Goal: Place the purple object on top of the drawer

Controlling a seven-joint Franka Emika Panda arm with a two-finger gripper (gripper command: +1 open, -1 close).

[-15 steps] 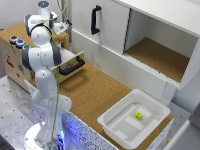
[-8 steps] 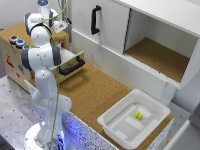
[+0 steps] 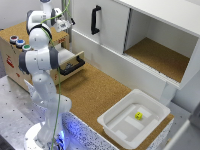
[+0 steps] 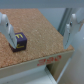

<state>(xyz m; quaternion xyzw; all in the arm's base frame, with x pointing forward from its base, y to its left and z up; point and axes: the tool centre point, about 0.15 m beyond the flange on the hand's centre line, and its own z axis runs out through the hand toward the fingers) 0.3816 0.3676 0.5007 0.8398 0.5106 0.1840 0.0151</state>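
Observation:
In the wrist view the purple object (image 4: 20, 41), a small cube with a yellow mark on its face, rests on the cork-brown top (image 4: 42, 25) of the drawer unit. My gripper (image 4: 38, 32) hangs open over that top. The cube sits just inside one finger (image 4: 6, 27), and the other finger (image 4: 70, 30) stands far from it. In the exterior view the gripper (image 3: 64, 22) is above the back of the wooden unit (image 3: 15, 57). The plywood drawer (image 3: 75, 64) with its black bar handle is pulled out. The arm hides the cube there.
Small blue, red and green cups (image 3: 19, 43) stand on the unit's top near its front. A white cabinet (image 3: 107, 27) with a vertical black handle has an open compartment (image 3: 155, 55) to its right. A white bin (image 3: 132, 120) holds a small yellow item (image 3: 138, 116).

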